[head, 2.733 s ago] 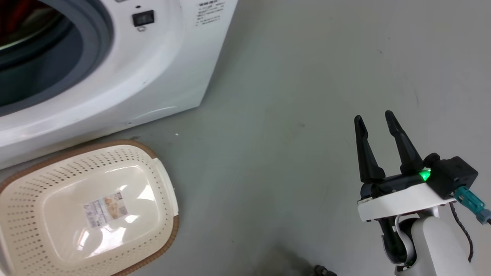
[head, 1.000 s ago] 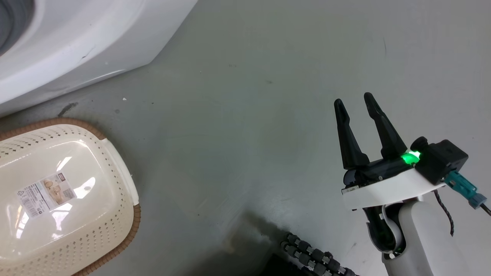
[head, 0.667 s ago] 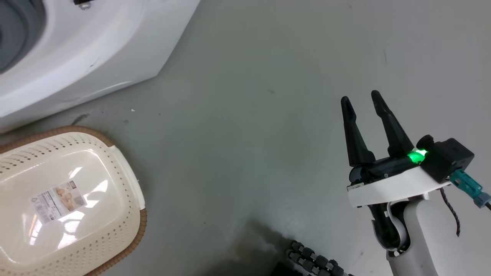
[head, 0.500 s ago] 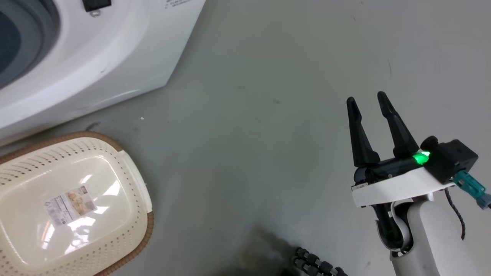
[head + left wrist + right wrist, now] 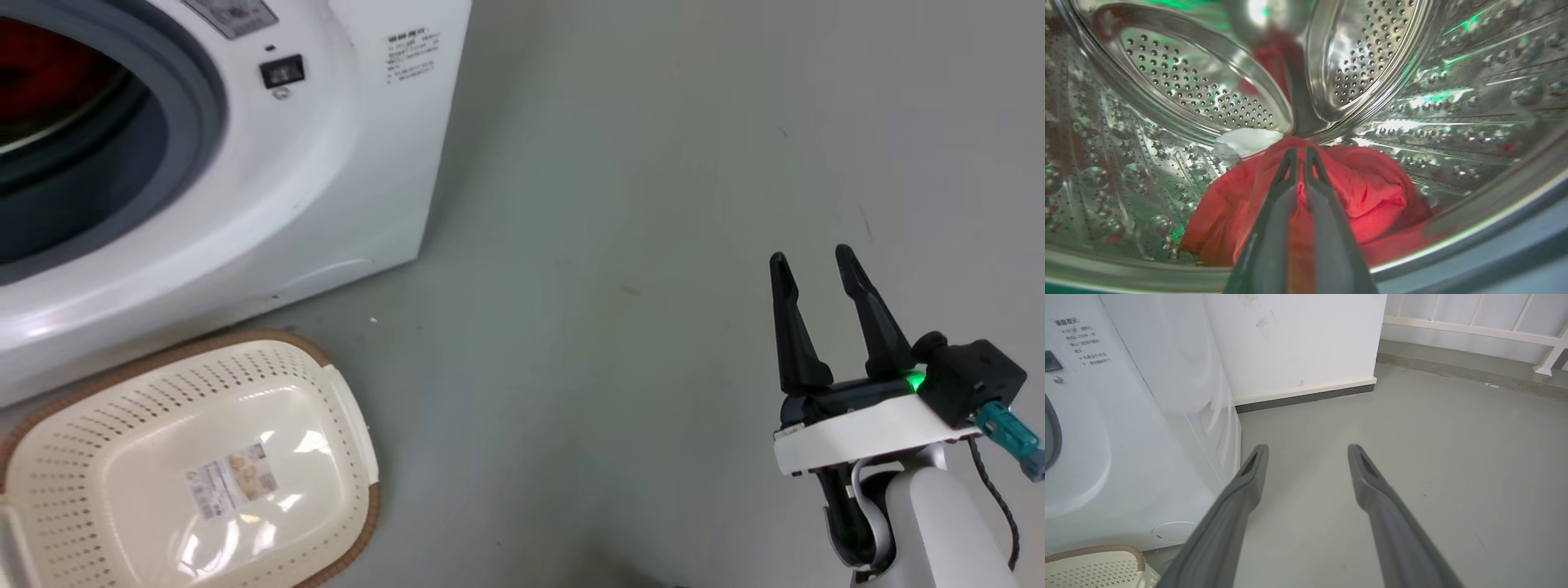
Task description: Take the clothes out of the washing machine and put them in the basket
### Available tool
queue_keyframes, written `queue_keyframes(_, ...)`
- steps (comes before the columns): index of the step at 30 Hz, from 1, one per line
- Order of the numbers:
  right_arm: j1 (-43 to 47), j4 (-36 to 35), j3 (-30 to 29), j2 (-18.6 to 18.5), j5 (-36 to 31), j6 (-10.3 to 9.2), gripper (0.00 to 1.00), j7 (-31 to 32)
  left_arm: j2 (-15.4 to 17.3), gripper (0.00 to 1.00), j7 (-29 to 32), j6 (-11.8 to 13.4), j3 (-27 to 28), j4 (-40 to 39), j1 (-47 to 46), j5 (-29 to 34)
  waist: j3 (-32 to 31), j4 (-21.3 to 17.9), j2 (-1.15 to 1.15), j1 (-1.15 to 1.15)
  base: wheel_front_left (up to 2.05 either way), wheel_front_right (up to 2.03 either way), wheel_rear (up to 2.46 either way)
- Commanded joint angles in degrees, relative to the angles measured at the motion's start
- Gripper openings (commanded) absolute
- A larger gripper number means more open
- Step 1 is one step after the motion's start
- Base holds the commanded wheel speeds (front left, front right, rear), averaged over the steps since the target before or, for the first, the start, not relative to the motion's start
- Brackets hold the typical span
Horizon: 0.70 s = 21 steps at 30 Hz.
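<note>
The task is at its opening stage, with no garment in the basket so far. The small cream plastic laundry basket with perforated sides and a brown woven rim (image 5: 353, 425) sits at the lower left of the head view, on the grey floor (image 5: 612, 245) just in front of the large white front-loading washing machine (image 5: 326, 204). Its bottom is bare, and the paper label (image 5: 229, 482) there shows in full.

The clothes, soft bright red fabric (image 5: 1372, 192) with a patch of white (image 5: 1245, 141) at the upper edge of the heap, lie low in the centre of the left wrist view. They rest on the bottom of the perforated steel drum (image 5: 1180, 90). A glimpse of red also shows through the grey-rimmed porthole at the upper left of the head view.

The left tool (image 5: 1299, 153) is inside the drum. Its two dark fingers are drawn almost together, leaving a narrow slit in which red fabric shows. The cloth rises in a ridge up to the tips, so it looks pinched on the clothes.

The right tool (image 5: 808, 255) stands at the lower right of the head view, over bare floor and well apart from the machine. Its fingers are spread wide and hold nothing.

What is left is nearly everything: drawing the gripped red fabric out through the porthole, carrying it down to the basket, letting go, and then going back for whatever remains in the drum
</note>
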Motion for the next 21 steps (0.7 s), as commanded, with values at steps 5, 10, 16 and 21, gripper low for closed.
queue_keyframes(5,1.7,0.3,-1.1,0.0,-1.7,-0.04,1.00,-0.1,-2.2,0.00,-2.0,0.0,0.1,-1.8,5.5,-1.8,-5.5,3.3,0.00,0.00,0.00,0.00,0.00)
queue_keyframes(10,3.1,0.5,-1.8,0.0,-3.3,-0.04,1.00,-0.1,-4.6,0.00,-2.7,0.5,-0.1,-4.8,10.1,-3.3,-9.2,5.5,0.00,0.00,0.00,0.00,0.00)
queue_keyframes(16,4.5,0.8,-2.4,0.0,-5.3,-0.04,1.00,-0.1,-6.9,0.00,-3.9,1.6,-0.5,-10.7,15.4,-4.3,-13.0,8.3,0.00,0.00,0.00,0.00,0.00)
queue_keyframes(21,5.3,-0.1,-2.8,0.0,-6.6,-0.04,1.00,1.0,-8.8,0.00,-4.0,3.3,-0.9,-17.4,20.2,-5.0,-15.5,10.5,0.00,0.00,0.00,0.00,0.00)
